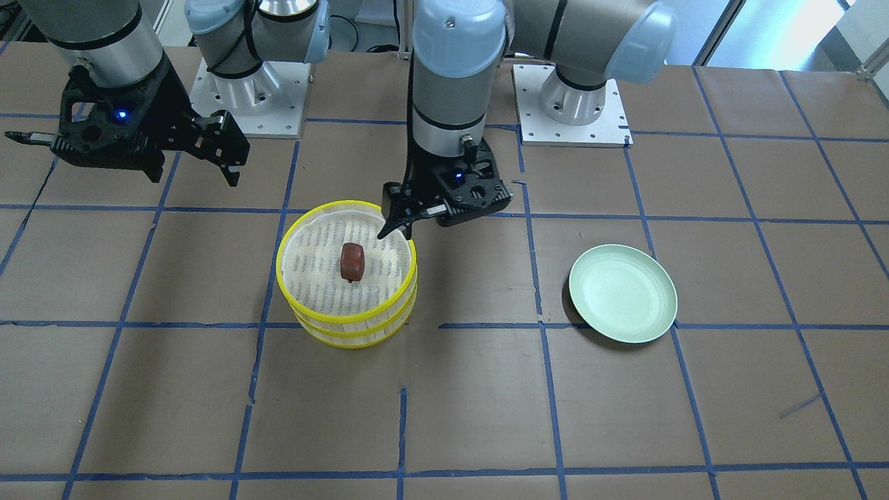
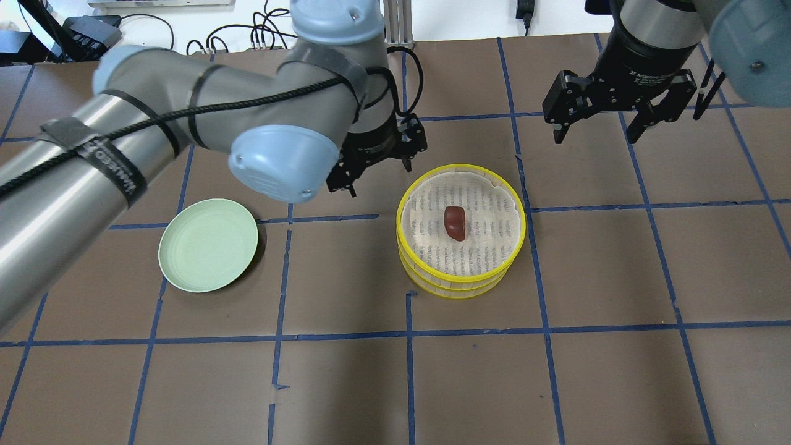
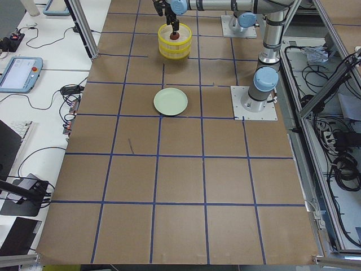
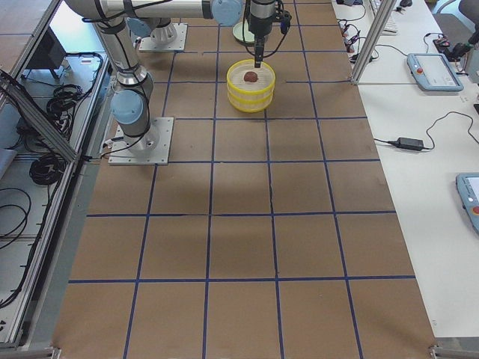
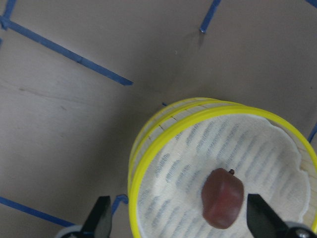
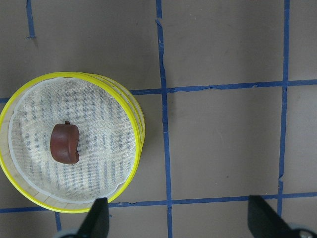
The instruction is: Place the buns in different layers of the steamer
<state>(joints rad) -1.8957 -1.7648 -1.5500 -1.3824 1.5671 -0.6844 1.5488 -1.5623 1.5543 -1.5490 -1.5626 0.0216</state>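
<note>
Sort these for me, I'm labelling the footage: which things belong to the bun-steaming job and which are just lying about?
Job in hand: dark reddish-brown oblong bun; two stacked round yellow-rimmed steamer trays holding it.
Lying about: round pale green plate, apart from the trays.
</note>
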